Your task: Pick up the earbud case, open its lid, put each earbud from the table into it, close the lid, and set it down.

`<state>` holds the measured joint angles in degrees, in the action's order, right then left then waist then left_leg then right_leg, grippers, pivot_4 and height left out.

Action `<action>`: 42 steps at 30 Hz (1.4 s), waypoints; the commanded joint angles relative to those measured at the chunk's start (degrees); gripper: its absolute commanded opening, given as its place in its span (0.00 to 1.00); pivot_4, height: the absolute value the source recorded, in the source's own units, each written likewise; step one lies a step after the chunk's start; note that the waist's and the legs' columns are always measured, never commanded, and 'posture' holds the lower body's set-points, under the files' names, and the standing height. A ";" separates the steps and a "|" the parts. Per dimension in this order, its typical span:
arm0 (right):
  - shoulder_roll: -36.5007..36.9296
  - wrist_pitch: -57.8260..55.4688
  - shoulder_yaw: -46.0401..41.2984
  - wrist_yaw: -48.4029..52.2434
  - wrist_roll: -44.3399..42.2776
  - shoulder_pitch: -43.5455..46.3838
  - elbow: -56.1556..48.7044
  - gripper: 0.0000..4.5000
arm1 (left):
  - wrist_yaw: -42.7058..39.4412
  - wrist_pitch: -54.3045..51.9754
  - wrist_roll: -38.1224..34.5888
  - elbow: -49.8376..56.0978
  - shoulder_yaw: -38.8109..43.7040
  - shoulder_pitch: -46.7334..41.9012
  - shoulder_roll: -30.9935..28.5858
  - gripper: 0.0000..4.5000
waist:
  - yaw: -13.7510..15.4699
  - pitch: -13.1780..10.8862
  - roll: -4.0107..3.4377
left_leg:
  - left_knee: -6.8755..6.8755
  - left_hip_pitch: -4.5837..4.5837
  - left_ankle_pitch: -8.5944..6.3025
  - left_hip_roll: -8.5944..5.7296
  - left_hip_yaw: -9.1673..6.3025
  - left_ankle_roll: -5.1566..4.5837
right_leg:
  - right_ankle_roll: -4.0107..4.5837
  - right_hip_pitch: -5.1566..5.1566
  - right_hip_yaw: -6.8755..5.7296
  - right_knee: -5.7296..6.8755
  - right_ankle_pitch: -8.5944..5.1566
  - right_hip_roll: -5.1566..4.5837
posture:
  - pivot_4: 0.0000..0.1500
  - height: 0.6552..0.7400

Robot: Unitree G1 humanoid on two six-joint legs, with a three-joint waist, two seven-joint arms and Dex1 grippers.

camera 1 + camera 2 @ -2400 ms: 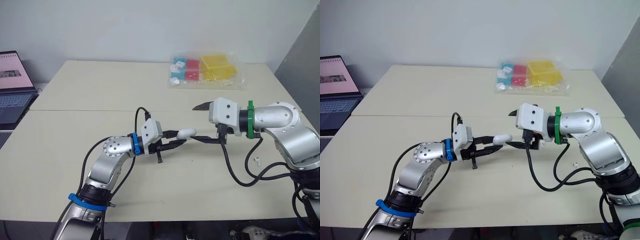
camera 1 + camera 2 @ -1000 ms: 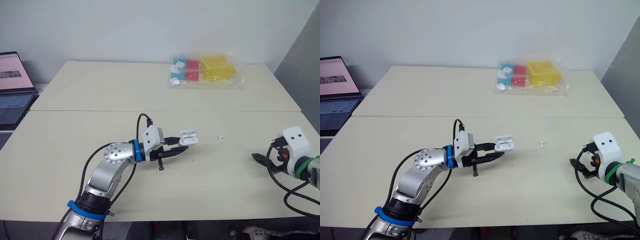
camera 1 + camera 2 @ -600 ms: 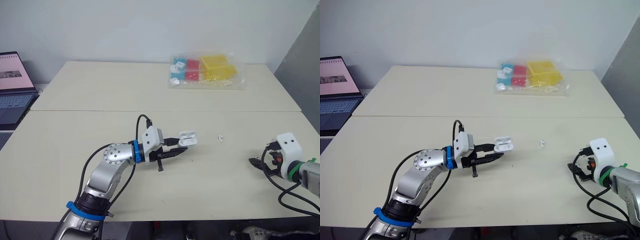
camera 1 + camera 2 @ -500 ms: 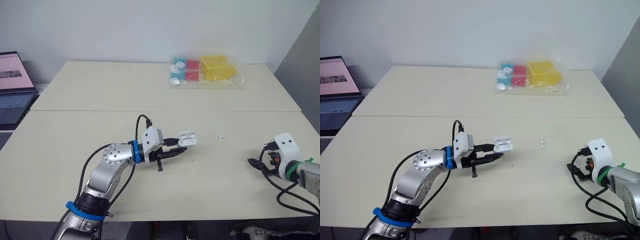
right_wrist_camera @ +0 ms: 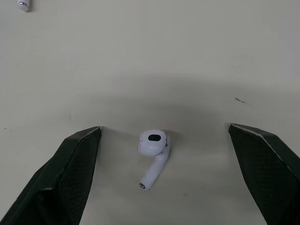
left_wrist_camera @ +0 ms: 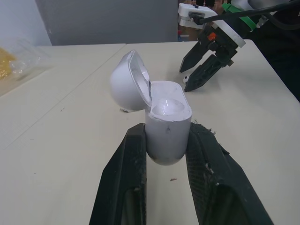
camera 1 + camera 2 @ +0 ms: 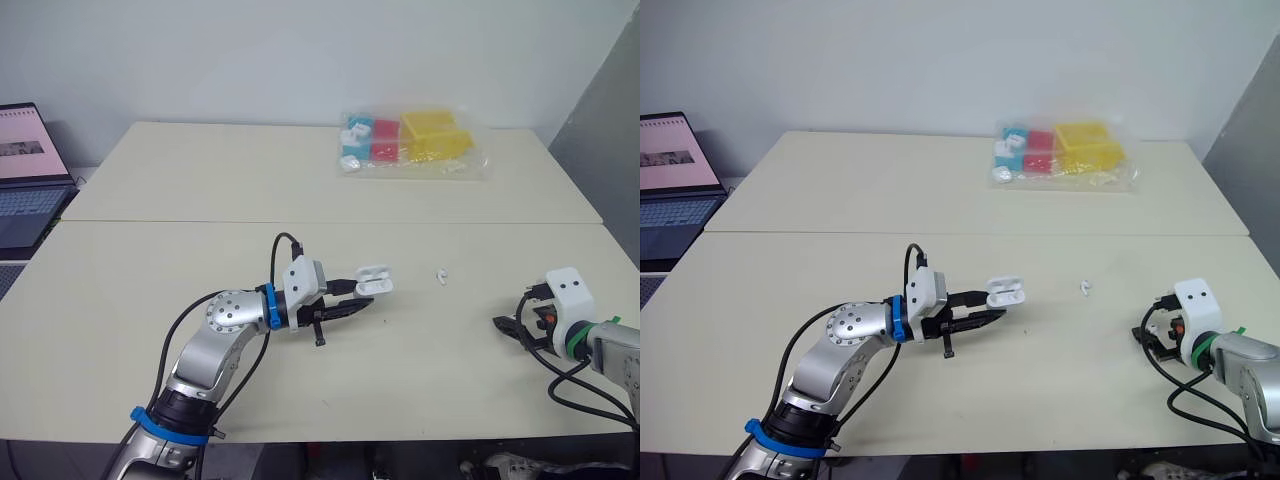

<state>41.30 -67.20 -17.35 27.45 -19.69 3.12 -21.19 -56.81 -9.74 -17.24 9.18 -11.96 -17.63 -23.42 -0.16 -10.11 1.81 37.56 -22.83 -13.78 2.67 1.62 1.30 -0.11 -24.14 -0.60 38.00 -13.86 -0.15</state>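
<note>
Gripping earbud case (image 6: pixel 166 115) in left gripper (image 6: pixel 167 140), lid (image 6: pixel 129 79) tipped open to receive; straddling earbud (image 5: pixel 153 143) with right gripper (image 5: pixel 165 127) jaws wide, centred for pinching.

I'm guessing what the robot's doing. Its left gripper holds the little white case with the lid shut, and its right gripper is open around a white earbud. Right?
Not quite: the left wrist view shows the lid open. The left gripper does hold the small white earbud case, and the right gripper is open around a white earbud.
</note>
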 commanded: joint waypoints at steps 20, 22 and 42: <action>7.47 3.21 4.93 9.09 -4.48 1.97 -5.61 0.09 | 0.52 0.61 -0.48 2.27 0.29 -0.47 0.00 0.18 | 0.02 -0.01 -0.01 | 0.00 -0.02 0.00 -0.03 0.00 0.00 | 0.00 -0.01 0.03 -0.03 0.00 0.00 | 1.00 0.95; 11.87 7.67 8.25 13.34 -3.56 1.32 -6.68 0.09 | 0.42 0.57 -0.51 2.25 0.33 -0.52 -0.11 0.18 | 0.01 -0.03 -0.04 | -0.01 -0.03 0.00 -0.02 -0.02 0.00 | 0.00 -0.02 0.01 -0.04 -0.01 0.01 | 1.00 0.95; 25.61 61.68 31.29 48.49 19.57 12.55 20.90 0.09 | 1.44 -0.92 -0.65 5.45 0.75 1.65 -2.13 0.18 | -0.06 -0.07 0.00 | -0.06 0.05 0.00 0.00 0.01 0.00 | 0.05 0.00 -0.02 -0.05 -0.04 0.02 | 1.00 0.95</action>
<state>67.03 -6.38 13.25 74.39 -1.35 14.60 -1.25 -55.65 -10.85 -17.20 11.80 -11.84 -16.03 -25.29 -0.21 -10.18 1.81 37.50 -22.75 -13.79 2.68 1.68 1.30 -0.06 -24.14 -0.57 37.96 -13.89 -0.13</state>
